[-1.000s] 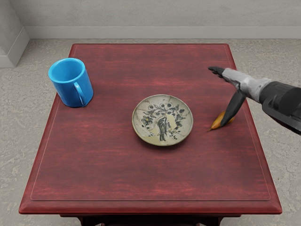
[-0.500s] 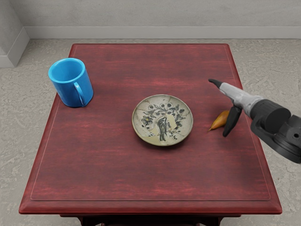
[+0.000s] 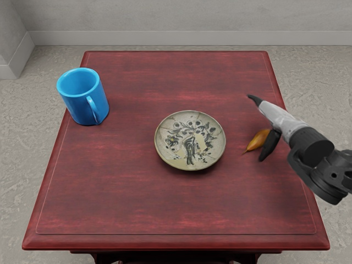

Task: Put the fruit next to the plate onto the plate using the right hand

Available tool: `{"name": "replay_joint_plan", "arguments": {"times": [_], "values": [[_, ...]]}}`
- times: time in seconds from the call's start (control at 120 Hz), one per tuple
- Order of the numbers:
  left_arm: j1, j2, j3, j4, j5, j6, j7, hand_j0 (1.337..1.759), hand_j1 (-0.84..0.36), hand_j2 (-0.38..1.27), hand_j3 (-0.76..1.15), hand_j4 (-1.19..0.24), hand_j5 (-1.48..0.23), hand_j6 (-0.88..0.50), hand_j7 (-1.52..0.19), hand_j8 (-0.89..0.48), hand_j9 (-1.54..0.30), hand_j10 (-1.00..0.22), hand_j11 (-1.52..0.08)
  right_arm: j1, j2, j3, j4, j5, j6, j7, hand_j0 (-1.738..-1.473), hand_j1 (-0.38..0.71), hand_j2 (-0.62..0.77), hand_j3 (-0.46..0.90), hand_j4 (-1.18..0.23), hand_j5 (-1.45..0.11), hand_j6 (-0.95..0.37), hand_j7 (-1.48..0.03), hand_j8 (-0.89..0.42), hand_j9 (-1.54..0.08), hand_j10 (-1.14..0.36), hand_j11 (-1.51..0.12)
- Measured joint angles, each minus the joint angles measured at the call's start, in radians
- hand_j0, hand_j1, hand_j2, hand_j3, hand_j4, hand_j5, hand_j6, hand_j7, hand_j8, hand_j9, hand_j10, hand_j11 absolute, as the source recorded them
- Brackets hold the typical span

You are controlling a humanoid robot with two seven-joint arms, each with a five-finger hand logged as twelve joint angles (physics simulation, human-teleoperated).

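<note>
A small orange pointed fruit (image 3: 256, 141) lies on the red table (image 3: 165, 203), just right of the patterned plate (image 3: 160, 144) at the table's middle. My right hand (image 3: 264, 127) comes in from the right edge and hovers over the fruit's right end. Its fingers are spread: one points up and left, and a dark finger (image 3: 269, 146) reaches down against the fruit's right side. It holds nothing. The plate has nothing on it. The left arm is out of view.
A blue mug (image 3: 82, 96) stands at the table's back left. The table's right edge runs just right of the fruit and under my forearm (image 3: 316, 159).
The right arm has swung down and nearer to the front edge, and the hand has sunk closer to the fruit. The fruit, plate and mug have not moved.
</note>
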Motion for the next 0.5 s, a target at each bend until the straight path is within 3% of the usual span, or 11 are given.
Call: {"name": "replay_joint_plan", "arguments": {"times": [0.225, 0.5], "values": [[0.0, 0.0, 0.0, 0.0, 0.0, 0.0, 0.0, 1.658, 0.35, 0.0, 0.0, 0.0, 0.0, 0.0, 0.0, 0.0, 0.0, 0.0, 0.0, 0.13, 0.046, -0.16, -0.109, 0.01, -0.005, 0.0, -1.658, -0.33, 0.0, 0.0, -0.02, -0.02, -0.02, -0.02, -0.02, -0.02, -0.02, -0.02], [0.0, 0.0, 0.0, 0.0, 0.0, 0.0, 0.0, 1.658, 0.35, 0.0, 0.0, 0.0, 0.0, 0.0, 0.0, 0.0, 0.0, 0.0, 0.0, 0.122, 0.086, -0.19, -0.163, -0.008, -0.099, 0.0, -1.658, -0.32, 0.0, 0.0, -0.03, -0.04, -0.04, -0.04, -0.03, -0.04, -0.03, -0.04]]}}
